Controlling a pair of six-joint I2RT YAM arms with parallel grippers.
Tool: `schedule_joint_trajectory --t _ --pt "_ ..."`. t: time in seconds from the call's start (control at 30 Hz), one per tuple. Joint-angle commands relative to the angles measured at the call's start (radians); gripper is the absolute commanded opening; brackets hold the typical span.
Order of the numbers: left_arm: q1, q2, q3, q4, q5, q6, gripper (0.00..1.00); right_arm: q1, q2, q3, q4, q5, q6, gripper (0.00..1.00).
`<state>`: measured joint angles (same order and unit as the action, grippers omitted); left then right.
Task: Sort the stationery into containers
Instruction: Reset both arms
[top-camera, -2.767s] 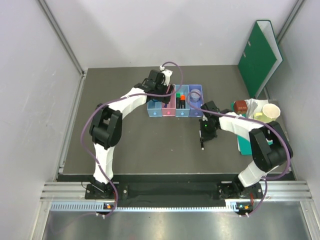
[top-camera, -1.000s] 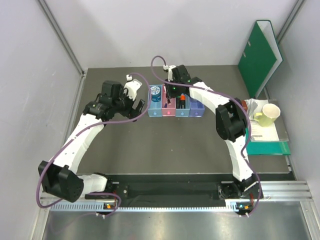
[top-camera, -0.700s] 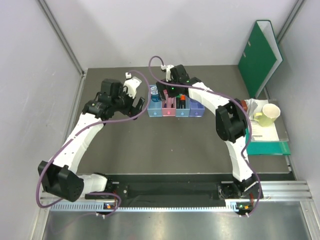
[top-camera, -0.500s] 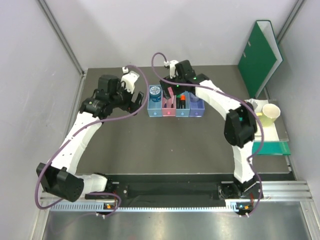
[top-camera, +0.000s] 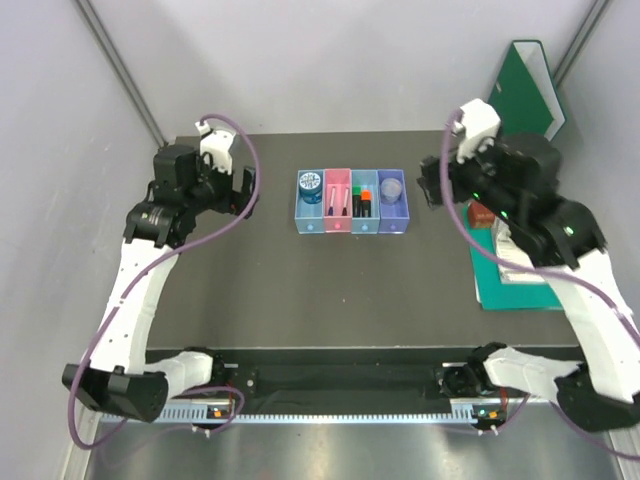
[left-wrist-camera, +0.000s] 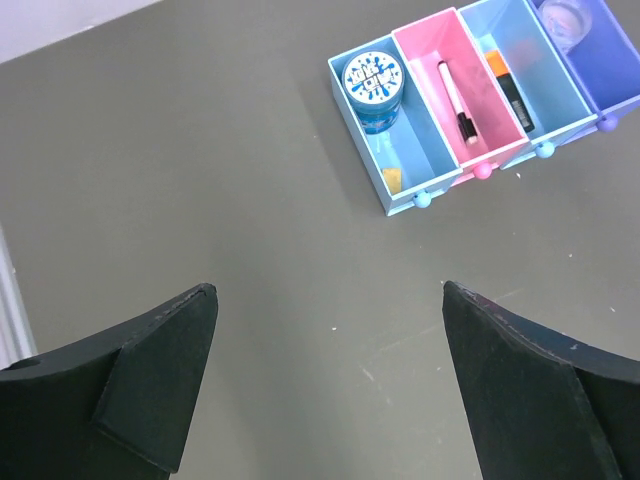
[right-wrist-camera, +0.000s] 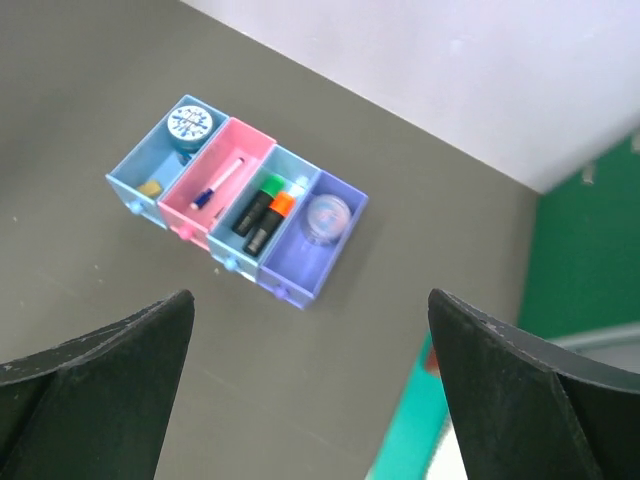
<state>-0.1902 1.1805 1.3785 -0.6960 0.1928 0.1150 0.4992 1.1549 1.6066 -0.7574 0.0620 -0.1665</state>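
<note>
At the upper centre of the top view: row of four joined trays (top-camera: 352, 203) on the dark table (top-camera: 300, 300), running left to right.

1. Light blue tray (left-wrist-camera: 412, 160), left end. Holds a round tin (left-wrist-camera: 373, 78) at its far end, lid up, with a blue-and-white splash pattern; any lettering on the lid is too small to read. A small yellow eraser (left-wrist-camera: 395, 179) lies at the near end, apart from the tin.
2. Pink tray (left-wrist-camera: 440, 40). Holds two thin white pens (left-wrist-camera: 450, 95) with dark tips, lying lengthwise.
3. Second light blue tray (right-wrist-camera: 225, 248). Holds two black highlighters side by side, one with a green cap (right-wrist-camera: 262, 200), one with an orange cap (right-wrist-camera: 272, 222). No print on the barrels can be made out.
4. Purple tray (right-wrist-camera: 295, 270), right end. Holds a grey-lilac round pot (right-wrist-camera: 326, 214) at its far end.

Left gripper (top-camera: 243, 190): upper left of the top view, well apart from the row, jaws spread wide, nothing between them.
Right gripper (top-camera: 432, 186): upper right, just right of the purple tray and raised, jaws spread wide, nothing between them.

Other items: green binder (top-camera: 520, 100) standing against the wall at upper right; teal flat tray (top-camera: 515, 285) under the right arm.

Change: half a second earlier the right gripper hung directly over the pink tray and the left gripper sat close beside the row's left end. Both arms have since drawn back to their own sides. Trays unmoved.
</note>
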Motion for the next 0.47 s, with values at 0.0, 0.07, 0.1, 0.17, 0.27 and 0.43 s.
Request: schedule_joint_trajectory --t 0.0,0.07,0.1,0.17,0.27,0.43 --pt "0.011 -0.064 0.016 -0.011 0.008 -0.012 0.99 -0.007 -0.083 -0.025 -0.118 0.033 -0.057 1.0" --pt "0.012 -0.068 0.016 -0.019 0.005 -0.009 0.99 -0.005 -0.112 -0.025 -0.131 0.032 -0.056 1.0" --pt "0.012 -0.068 0.016 -0.026 0.004 -0.006 0.99 -0.005 -0.118 -0.033 -0.134 0.03 -0.054 1.0" --pt "0.012 -0.074 0.016 -0.025 -0.003 0.0 0.99 -0.005 -0.141 -0.048 -0.129 0.03 -0.054 1.0" --pt "0.012 -0.084 0.017 -0.03 -0.012 0.003 0.99 -0.005 -0.155 -0.069 -0.126 0.033 -0.057 1.0" --pt "0.012 -0.094 0.016 -0.039 -0.015 0.008 0.99 -0.005 -0.155 -0.062 -0.131 0.03 -0.064 1.0"
